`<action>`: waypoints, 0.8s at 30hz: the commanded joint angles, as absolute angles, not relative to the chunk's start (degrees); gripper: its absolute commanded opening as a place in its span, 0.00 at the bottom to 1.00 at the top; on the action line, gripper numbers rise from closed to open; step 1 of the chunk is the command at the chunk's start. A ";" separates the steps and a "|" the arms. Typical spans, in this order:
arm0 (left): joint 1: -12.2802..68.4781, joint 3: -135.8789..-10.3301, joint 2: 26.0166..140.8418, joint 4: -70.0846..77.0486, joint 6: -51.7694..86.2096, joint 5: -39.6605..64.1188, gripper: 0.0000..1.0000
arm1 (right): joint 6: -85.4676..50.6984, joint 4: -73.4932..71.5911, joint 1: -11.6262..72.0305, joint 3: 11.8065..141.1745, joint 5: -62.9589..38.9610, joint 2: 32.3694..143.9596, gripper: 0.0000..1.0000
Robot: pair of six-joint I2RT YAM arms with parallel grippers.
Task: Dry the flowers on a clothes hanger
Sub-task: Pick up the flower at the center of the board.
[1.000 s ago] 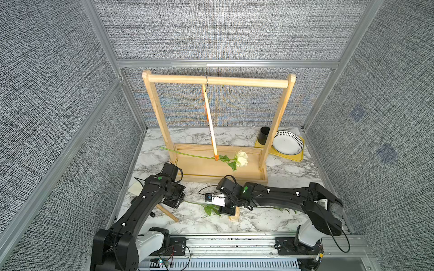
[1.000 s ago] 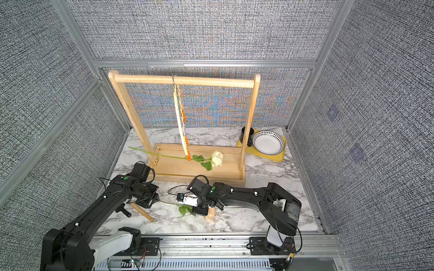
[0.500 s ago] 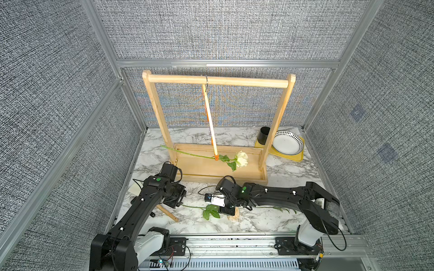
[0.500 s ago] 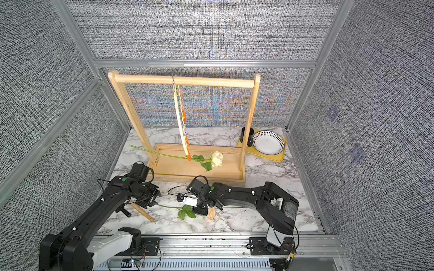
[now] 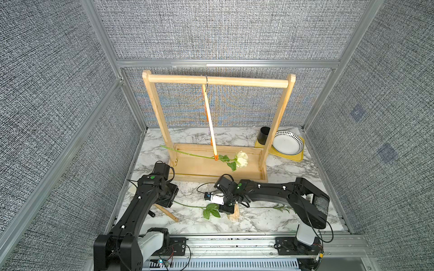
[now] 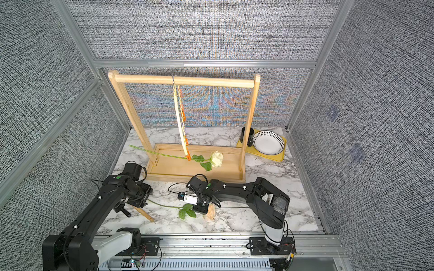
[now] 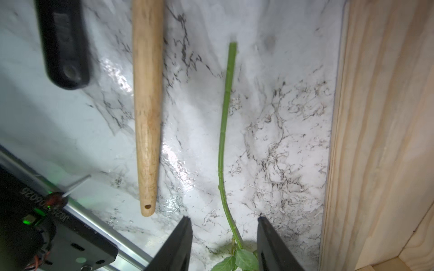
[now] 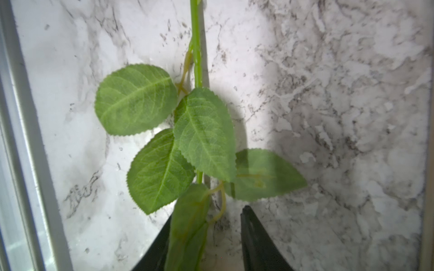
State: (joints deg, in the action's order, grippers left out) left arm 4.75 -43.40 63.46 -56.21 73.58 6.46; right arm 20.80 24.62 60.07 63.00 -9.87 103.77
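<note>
In both top views the pale yellow clothes hanger [image 5: 209, 122] [image 6: 180, 122] hangs edge-on from the rack's top bar. Its lowest orange clip [image 5: 216, 157] holds the stem of the cream-white rose [image 5: 242, 159], which lies level. A second flower lies on the marble in front; its stem [image 7: 223, 131] runs to leaves [image 8: 202, 131] and a peach bloom [image 5: 235, 212]. My left gripper [image 7: 223, 218] is open astride the stem without touching it. The right gripper [image 8: 207, 212] is open over the leafy end, with a leaf between its fingers. A third thin stem [image 5: 279, 207] runs under the right arm.
The light-wood rack [image 5: 218, 81] stands on its tray base [image 5: 199, 166] mid-table. A loose wooden stick [image 7: 146, 105] and a black tool [image 7: 63, 44] lie beside the left gripper. At the back right a black cup [image 5: 264, 136] and a patterned plate [image 5: 287, 143] sit on a yellow tray [image 5: 298, 157].
My left gripper has opened and let go of the stem, which now lies on the marble. The right gripper's fingers have narrowed a little around the leaves.
</note>
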 commanded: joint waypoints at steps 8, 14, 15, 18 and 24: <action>2.33 -43.44 62.86 -58.54 69.39 4.92 0.53 | 21.65 26.09 60.12 62.01 -10.73 103.46 0.30; 2.33 -43.20 62.90 -58.45 68.32 4.82 0.53 | 21.42 25.14 60.47 60.78 -9.73 101.90 0.19; 2.32 -43.18 62.84 -58.38 68.03 4.96 0.53 | 21.49 25.09 60.55 60.53 -9.55 101.33 0.17; 2.30 -43.18 62.57 -57.32 66.50 5.74 0.53 | 21.33 24.72 60.80 59.36 -9.03 99.21 0.13; 2.29 -42.64 60.76 -51.91 59.68 10.97 0.55 | 20.96 23.55 60.82 55.03 -8.96 92.91 0.11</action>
State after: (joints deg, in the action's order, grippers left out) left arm 2.44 -42.52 61.36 -54.92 64.34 7.81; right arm 21.41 24.53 60.75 56.27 -9.26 94.94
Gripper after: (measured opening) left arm 0.545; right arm 0.109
